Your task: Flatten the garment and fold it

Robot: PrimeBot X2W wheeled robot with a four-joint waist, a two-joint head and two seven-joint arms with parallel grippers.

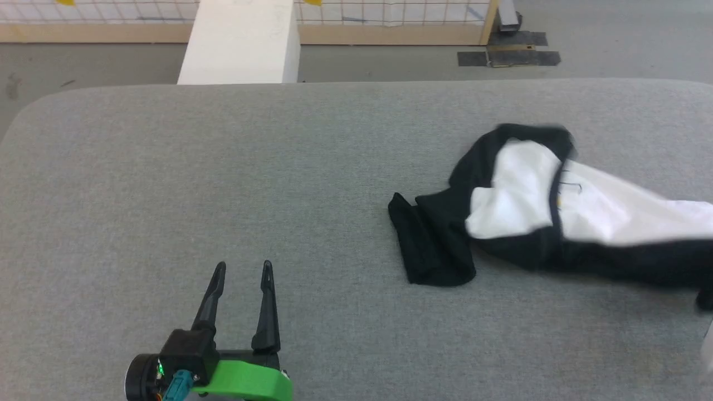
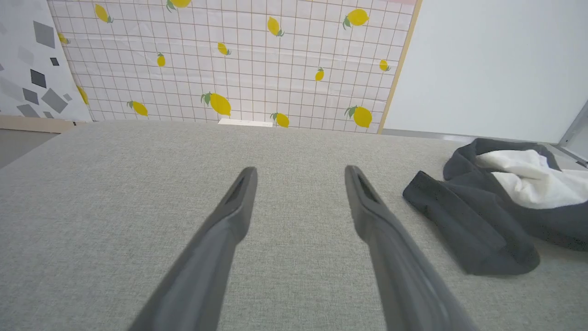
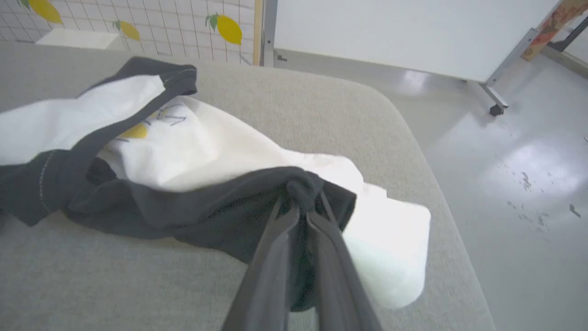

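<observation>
We are clamping the right end effector (image 3: 299, 197) shut on a black fold of the garment (image 3: 206, 151), which is lying crumpled on the desk's (image 1: 223, 167) right side. We are holding the left end effector (image 1: 244, 270) open, well apart from it.

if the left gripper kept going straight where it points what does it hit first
Looks free: bare table ahead of the left gripper, with the garment off to its right. Depth is unclear, so it might graze the table.
</observation>
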